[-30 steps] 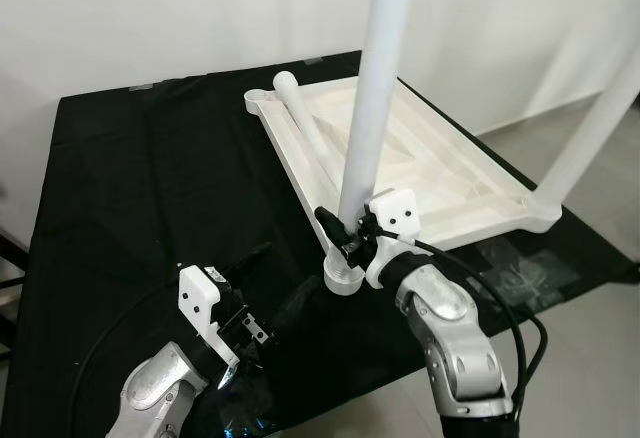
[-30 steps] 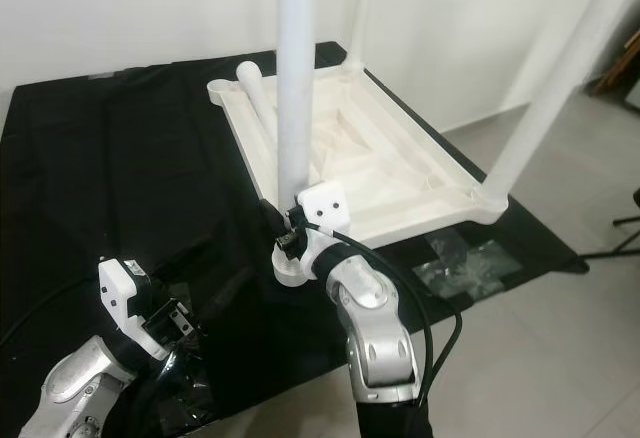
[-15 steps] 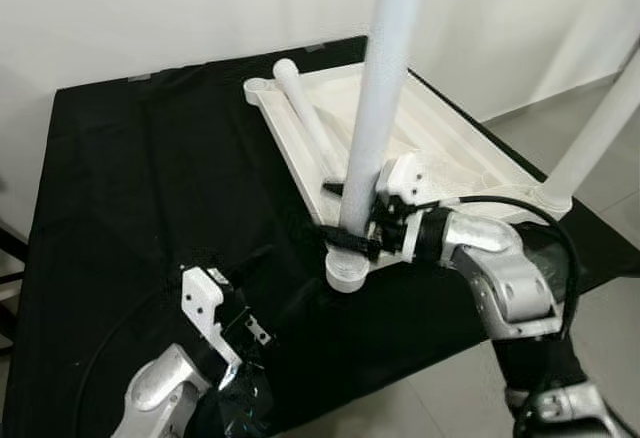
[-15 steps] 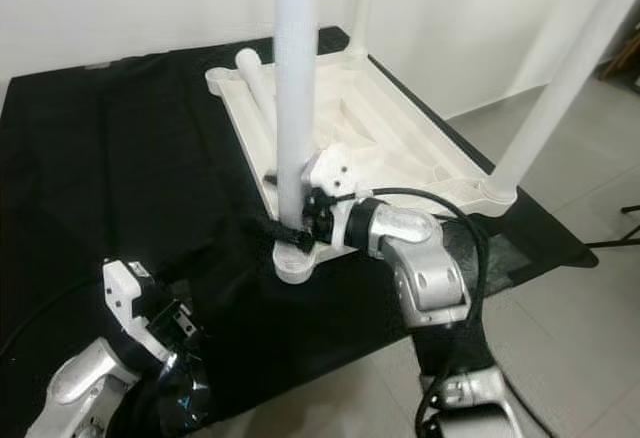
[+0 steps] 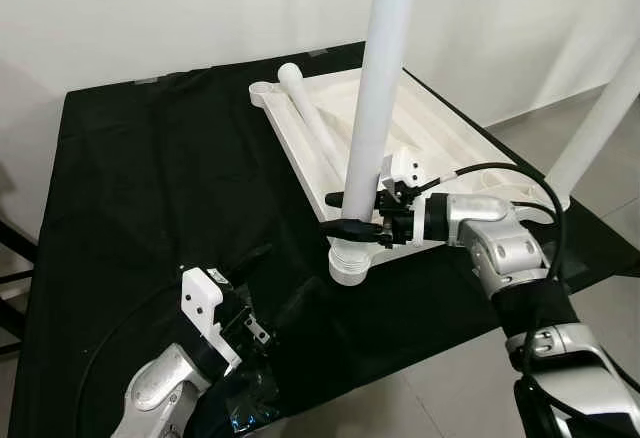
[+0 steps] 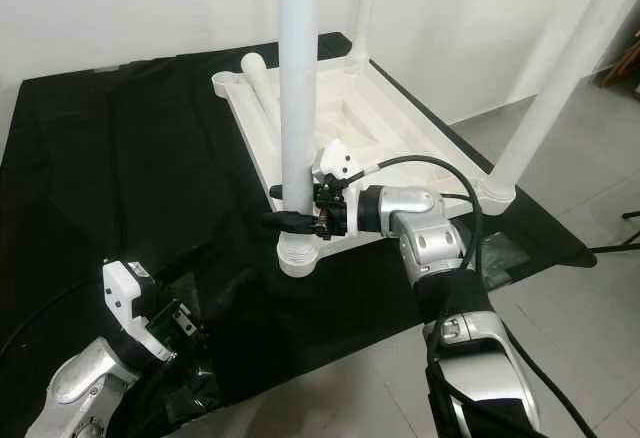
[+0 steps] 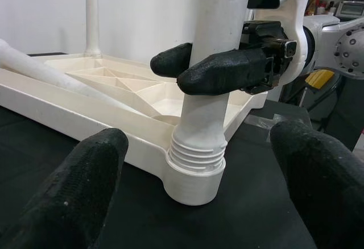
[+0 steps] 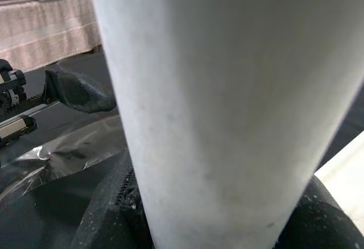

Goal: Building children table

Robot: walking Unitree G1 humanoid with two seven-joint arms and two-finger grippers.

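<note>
Right claw [image 5: 338, 214] apparently around table leg [image 5: 372, 118]

You get bright, even indoor light in both eye views, sharp throughout, with soft shadows on the white wall [image 5: 150, 8] and glare on the crinkled plastic sheet [image 6: 500, 253] over the black cloth [image 5: 150, 188]. In your wrist views the near black fingertips [image 7: 74, 198] blur, and the white leg [image 8: 227, 107] sits too close, soft and grainy.
</note>
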